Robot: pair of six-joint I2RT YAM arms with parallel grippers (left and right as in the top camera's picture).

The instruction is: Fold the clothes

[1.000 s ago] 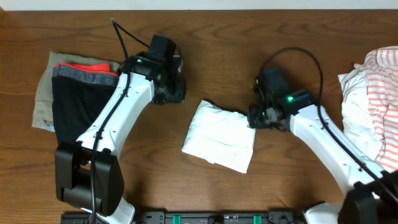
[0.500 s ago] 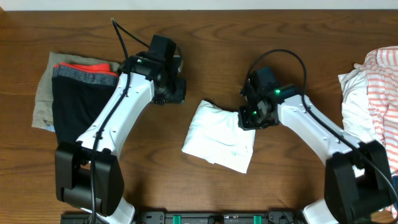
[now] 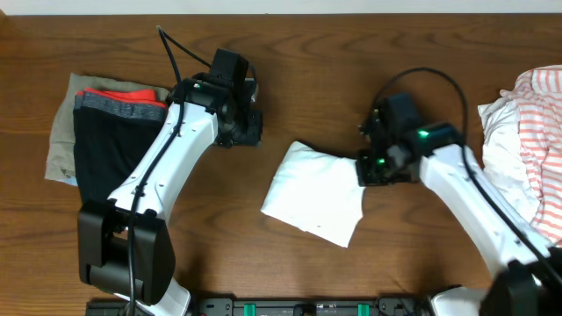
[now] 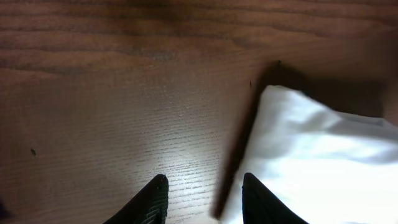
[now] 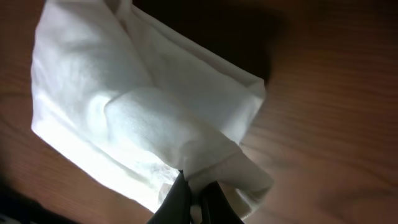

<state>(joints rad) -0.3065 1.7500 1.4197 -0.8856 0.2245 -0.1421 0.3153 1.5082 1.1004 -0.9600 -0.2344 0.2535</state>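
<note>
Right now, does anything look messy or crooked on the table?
Yes. The folded white shirt lies crooked, one corner pinched by the right gripper. The striped garment at the right edge is a crumpled heap.

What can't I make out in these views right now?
- Overhead: the striped garment pile runs off the right edge; extent unknown.
- Overhead: the left arm covers part of the folded stack.
- Right wrist: the white shirt bunches over the right gripper, hiding how many layers it pinches.
- Left wrist: glare washes out the shirt's folds.
</note>
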